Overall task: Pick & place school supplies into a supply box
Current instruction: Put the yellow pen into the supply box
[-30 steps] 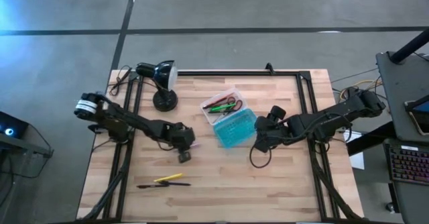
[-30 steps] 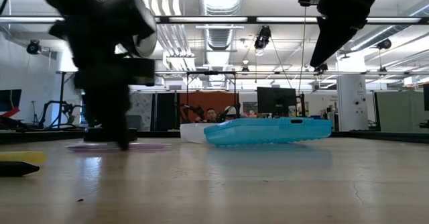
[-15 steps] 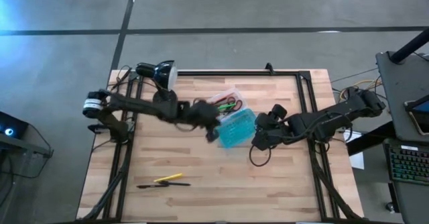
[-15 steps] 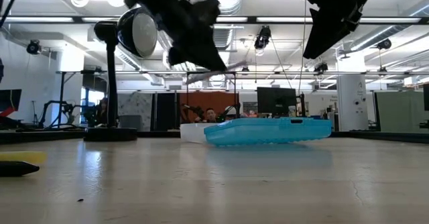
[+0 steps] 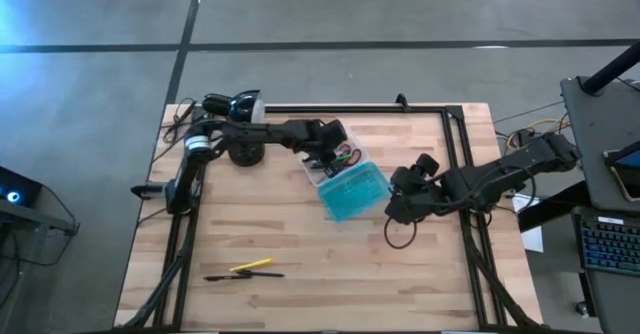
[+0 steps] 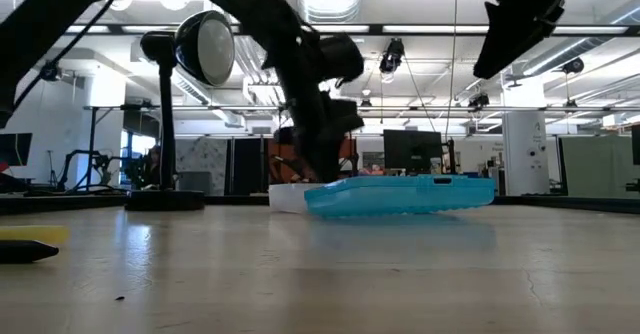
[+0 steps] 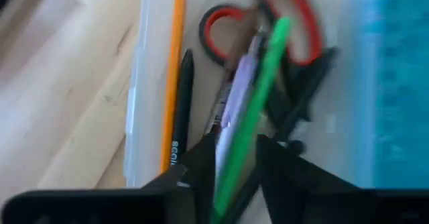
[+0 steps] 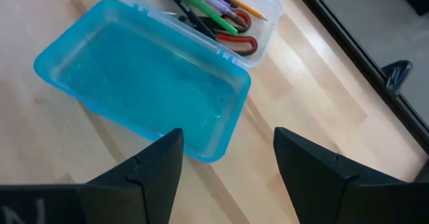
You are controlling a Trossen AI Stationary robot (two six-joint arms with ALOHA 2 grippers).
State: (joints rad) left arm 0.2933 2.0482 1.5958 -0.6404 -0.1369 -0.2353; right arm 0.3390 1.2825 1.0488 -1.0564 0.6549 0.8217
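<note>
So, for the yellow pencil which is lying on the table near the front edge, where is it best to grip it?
Probably at mid-shaft, from straight above. The yellow pencil lies flat, close beside a dark pen, so fingers should close across it carefully.

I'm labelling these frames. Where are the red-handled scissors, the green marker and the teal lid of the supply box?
red-handled scissors (image 7: 218, 24), left wrist view, on the left red handle loop.
green marker (image 7: 258, 96), left wrist view, mid-barrel.
teal lid (image 8: 144, 76), right wrist view, middle of its inner floor.
</note>
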